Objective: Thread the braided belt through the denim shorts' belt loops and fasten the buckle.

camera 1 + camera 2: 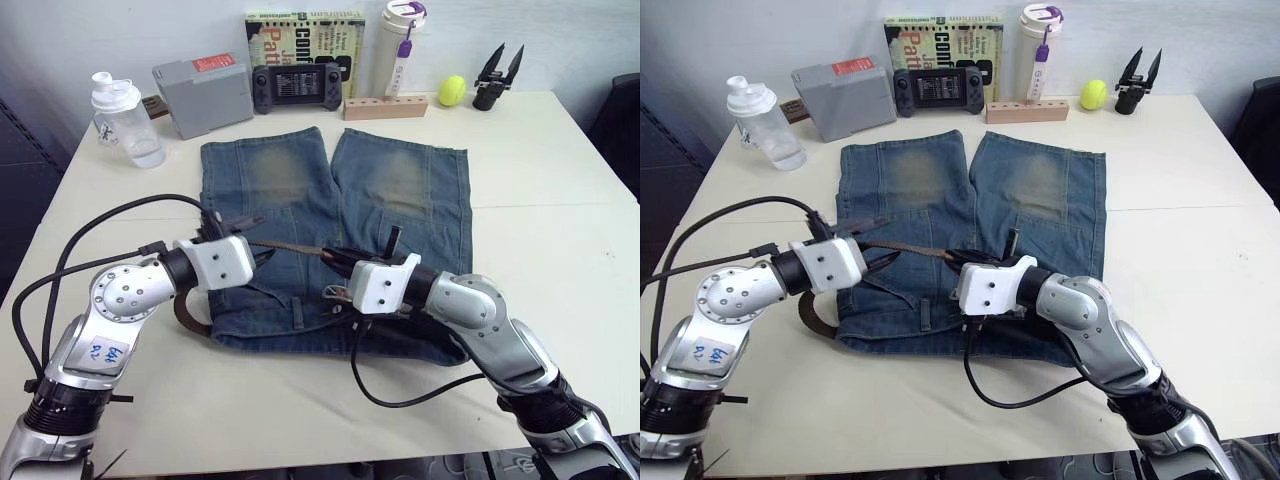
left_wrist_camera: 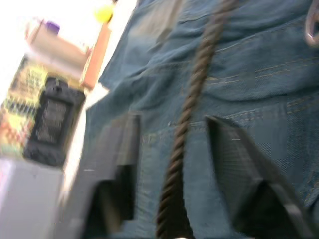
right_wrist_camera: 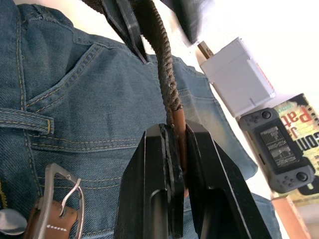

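The right gripper (image 3: 177, 149) was clamped on the lighter leather tip of the braided belt (image 1: 290, 247), its two black fingers pressed flat against the tip just where the weave ended, low over the denim shorts (image 1: 400, 185) near their waistband. Its forearm reached in from the near right edge of the tabletop (image 1: 560, 230), elbow bent, wrist turned toward the robot's left. The left gripper (image 1: 258, 257) faced it from the other side of the shorts, fingers (image 2: 234, 164) spread apart with the belt running between them and no visible contact on either side; that arm was bent at the elbow and reached in over the tabletop left of the shorts. Between the two grippers the belt hung as a taut, slightly sagging brown line above the denim, and behind the left gripper it curled in a dark loop off the shorts' left edge onto the tabletop. The buckle (image 3: 62, 201), a silver-grey frame with its prong, lay on the denim just beside the right gripper, close to one of the belt loops (image 3: 30, 124). The shorts lay flat, waistband toward the robot, legs with faded tan patches pointing at a handheld game console (image 1: 298, 86) at the far edge.
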`<state>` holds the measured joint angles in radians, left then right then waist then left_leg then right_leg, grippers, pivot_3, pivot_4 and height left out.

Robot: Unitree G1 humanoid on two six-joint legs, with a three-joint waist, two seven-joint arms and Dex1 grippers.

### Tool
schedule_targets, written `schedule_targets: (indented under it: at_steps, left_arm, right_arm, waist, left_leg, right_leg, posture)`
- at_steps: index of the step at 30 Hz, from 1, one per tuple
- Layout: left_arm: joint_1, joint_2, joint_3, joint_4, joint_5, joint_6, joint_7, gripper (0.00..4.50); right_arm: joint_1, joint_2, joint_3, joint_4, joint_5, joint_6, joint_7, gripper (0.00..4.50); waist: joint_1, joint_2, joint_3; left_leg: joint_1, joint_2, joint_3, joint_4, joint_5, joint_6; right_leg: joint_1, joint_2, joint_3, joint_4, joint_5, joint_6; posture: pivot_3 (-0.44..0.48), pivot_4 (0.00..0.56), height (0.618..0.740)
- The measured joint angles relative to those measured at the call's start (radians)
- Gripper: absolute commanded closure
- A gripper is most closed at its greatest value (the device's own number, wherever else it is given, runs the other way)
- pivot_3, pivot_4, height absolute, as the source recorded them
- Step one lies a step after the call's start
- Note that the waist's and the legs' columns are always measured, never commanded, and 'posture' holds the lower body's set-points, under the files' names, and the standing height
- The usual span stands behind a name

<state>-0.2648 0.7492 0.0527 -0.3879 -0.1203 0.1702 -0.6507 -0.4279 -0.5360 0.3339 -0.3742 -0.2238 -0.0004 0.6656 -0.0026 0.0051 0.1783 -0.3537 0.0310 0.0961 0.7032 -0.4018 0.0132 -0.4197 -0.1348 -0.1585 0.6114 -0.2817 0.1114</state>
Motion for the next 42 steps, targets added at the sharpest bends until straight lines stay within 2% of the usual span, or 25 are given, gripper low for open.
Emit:
schedule_targets:
  at_steps: [1, 2, 4, 5, 7, 8, 9, 10, 11, 12, 14, 15, 18, 20, 22, 23, 24, 27, 33, 42]
  left_arm:
    - [0.017, -0.003, 0.033, -0.026, -0.063, 0.060, -0.009, 1.71]
    - [0.057, -0.003, 0.137, -0.088, -0.251, 0.229, -0.030, 1.71]
    - [0.066, -0.002, 0.180, -0.110, -0.326, 0.292, -0.032, 1.71]
    - [0.102, -0.003, 0.267, -0.140, -0.496, 0.409, -0.019, 1.71]
    - [0.141, -0.005, 0.365, -0.153, -0.713, 0.533, 0.018, 1.71]
    - [0.159, -0.006, 0.396, -0.153, -0.793, 0.566, 0.038, 1.71]
    - [0.201, -0.007, 0.452, -0.156, -0.974, 0.632, 0.085, 1.71]
    - [0.227, -0.012, 0.475, -0.158, -1.070, 0.650, 0.114, 1.71]
    - [0.286, -0.035, 0.500, -0.167, -1.238, 0.662, 0.190, 1.71]
    - [0.311, -0.050, 0.500, -0.170, -1.296, 0.665, 0.222, 1.71]
    - [0.392, -0.095, 0.462, -0.189, -1.489, 0.654, 0.387, 1.71]
    - [0.426, -0.121, 0.407, -0.199, -1.585, 0.630, 0.500, 1.71]
    - [0.441, -0.194, 0.281, -0.228, -1.739, 0.544, 0.739, 1.71]
    - [0.422, -0.242, 0.231, -0.243, -1.791, 0.484, 0.856, 1.71]
    - [0.360, -0.375, 0.180, -0.258, -1.824, 0.361, 1.034, 1.71]
    - [0.352, -0.397, 0.171, -0.263, -1.828, 0.339, 1.061, 1.71]
    - [0.339, -0.453, 0.149, -0.281, -1.838, 0.280, 1.144, 1.71]
    - [0.343, -0.513, 0.145, -0.310, -1.840, 0.218, 1.223, 1.71]
    - [0.427, -0.522, 0.149, -0.307, -1.841, 0.230, 1.239, 1.71]
    - [0.433, -0.481, 0.171, -0.186, -1.841, 0.368, 1.118, 1.71]
  right_arm:
    - [0.001, -0.002, 0.000, 0.005, -0.007, -0.012, -0.002, 4.50]
    - [0.001, -0.006, -0.001, 0.030, -0.024, -0.041, -0.008, 4.50]
    - [0.000, -0.007, 0.000, 0.038, -0.029, -0.049, -0.010, 4.50]
    - [-0.002, -0.008, 0.000, 0.053, -0.036, -0.073, -0.014, 4.50]
    - [-0.002, -0.011, -0.001, 0.074, -0.051, -0.100, -0.021, 4.50]
    - [-0.003, -0.010, -0.001, 0.080, -0.055, -0.109, -0.022, 4.50]
    - [-0.003, -0.011, -0.002, 0.093, -0.061, -0.124, -0.024, 4.50]
    - [-0.005, -0.010, -0.001, 0.099, -0.067, -0.134, -0.025, 4.50]
    - [-0.008, -0.010, -0.001, 0.108, -0.075, -0.153, -0.030, 4.50]
    - [-0.008, -0.010, -0.001, 0.110, -0.079, -0.159, -0.032, 4.50]
    - [-0.015, -0.010, -0.001, 0.120, -0.093, -0.197, -0.042, 4.50]
    - [-0.018, -0.010, -0.001, 0.129, -0.101, -0.223, -0.049, 4.50]
    - [-0.017, -0.011, -0.001, 0.146, -0.123, -0.286, -0.070, 4.50]
    - [-0.017, -0.012, -0.002, 0.152, -0.141, -0.326, -0.087, 4.50]
    - [-0.015, -0.019, -0.002, 0.169, -0.170, -0.386, -0.115, 4.50]
    - [-0.015, -0.020, -0.002, 0.175, -0.176, -0.397, -0.120, 4.50]
    - [-0.012, -0.028, -0.002, 0.190, -0.199, -0.430, -0.136, 4.50]
    - [0.000, -0.032, -0.002, 0.215, -0.222, -0.477, -0.160, 4.50]
    - [0.005, -0.027, -0.002, 0.223, -0.229, -0.506, -0.174, 4.50]
    - [0.005, -0.017, -0.002, 0.219, -0.235, -0.523, -0.176, 4.50]
  waist:
    - [-0.001, 0.000, 0.000]
    - [-0.002, 0.000, 0.000]
    - [-0.002, 0.000, 0.000]
    - [-0.002, 0.000, 0.000]
    - [-0.003, 0.000, 0.000]
    - [-0.003, 0.000, 0.000]
    - [-0.001, 0.000, 0.000]
    - [-0.001, 0.000, 0.000]
    - [-0.002, 0.000, 0.000]
    - [-0.002, 0.000, 0.000]
    - [0.000, 0.000, 0.000]
    - [0.001, 0.000, 0.000]
    - [0.004, 0.000, 0.000]
    - [0.003, 0.000, 0.000]
    - [0.002, 0.000, 0.000]
    - [0.002, 0.000, 0.000]
    - [0.000, -0.001, -0.001]
    - [-0.001, -0.001, -0.001]
    - [0.002, -0.001, -0.001]
    - [0.003, -0.001, -0.001]
  left_leg:
    - [0.000, 0.000, -0.002, 0.000, 0.000, 0.000]
    - [0.000, 0.001, -0.005, 0.000, 0.000, 0.000]
    - [0.000, 0.001, -0.005, 0.000, 0.000, 0.000]
    - [0.001, 0.001, -0.007, 0.001, 0.000, 0.000]
    - [0.001, 0.002, -0.007, 0.001, 0.000, 0.000]
    - [0.001, 0.003, -0.008, 0.001, 0.000, 0.000]
    - [0.001, 0.004, -0.010, 0.002, 0.000, 0.000]
    - [0.001, 0.004, -0.011, 0.003, 0.000, 0.000]
    - [0.002, 0.003, -0.014, 0.004, 0.000, 0.001]
    - [0.002, 0.002, -0.015, 0.004, -0.001, 0.001]
    - [0.001, 0.001, -0.021, 0.008, -0.001, 0.001]
    - [0.001, -0.001, -0.024, 0.010, -0.001, 0.001]
    - [0.001, -0.002, -0.032, 0.013, -0.001, 0.001]
    - [0.002, -0.002, -0.033, 0.013, -0.001, 0.001]
    - [0.002, -0.002, -0.033, 0.014, -0.001, 0.001]
    - [0.003, -0.002, -0.033, 0.013, -0.001, 0.001]
    - [0.003, -0.002, -0.033, 0.013, -0.001, 0.001]
    - [0.002, -0.002, -0.033, 0.013, -0.001, 0.001]
    - [0.002, -0.002, -0.033, 0.013, -0.001, 0.001]
    - [0.002, -0.001, -0.033, 0.013, -0.001, 0.001]
  right_leg:
    - [0.000, 0.000, 0.000, 0.000, 0.000, 0.000]
    - [0.000, 0.000, 0.000, 0.001, 0.000, -0.001]
    - [0.000, 0.000, 0.000, 0.001, -0.001, -0.001]
    - [0.000, -0.001, 0.001, 0.002, -0.001, -0.001]
    - [0.000, -0.002, 0.001, 0.001, -0.001, -0.001]
    - [0.001, -0.002, 0.001, 0.002, -0.001, -0.001]
    - [0.002, -0.004, 0.000, 0.002, -0.001, -0.001]
    - [0.003, -0.004, 0.000, 0.002, -0.001, -0.001]
    - [0.005, -0.006, 0.001, 0.001, -0.001, -0.001]
    - [0.006, -0.007, 0.001, 0.001, -0.001, -0.001]
    - [0.010, -0.007, 0.002, 0.001, -0.001, -0.001]
    - [0.012, -0.007, 0.003, 0.002, -0.001, -0.001]
    - [0.016, -0.005, 0.007, 0.001, -0.001, -0.001]
    - [0.018, -0.001, 0.011, -0.002, -0.001, -0.001]
    - [0.020, 0.004, 0.018, -0.003, -0.001, -0.001]
    - [0.020, 0.004, 0.018, -0.003, -0.001, -0.001]
    - [0.020, 0.005, 0.021, -0.004, -0.001, -0.001]
    - [0.020, 0.008, 0.022, -0.006, -0.001, -0.001]
    - [0.021, 0.011, 0.024, -0.008, -0.001, -0.001]
    - [0.022, 0.014, 0.025, -0.011, -0.001, -0.002]
  posture:
    - [0.000, 0.150, 0.731]
    - [0.000, 0.150, 0.731]
    - [0.000, 0.150, 0.731]
    - [0.000, 0.150, 0.731]
    - [0.000, 0.150, 0.731]
    - [0.000, 0.150, 0.731]
    - [0.000, 0.150, 0.731]
    - [0.000, 0.150, 0.731]
    - [0.000, 0.150, 0.731]
    - [0.000, 0.150, 0.731]
    - [0.000, 0.150, 0.731]
    - [0.000, 0.150, 0.731]
    - [0.000, 0.150, 0.731]
    - [0.000, 0.150, 0.731]
    - [0.000, 0.150, 0.731]
    - [0.000, 0.150, 0.731]
    - [0.000, 0.150, 0.731]
    - [0.000, 0.150, 0.731]
    - [0.000, 0.150, 0.731]
    - [0.000, 0.150, 0.731]
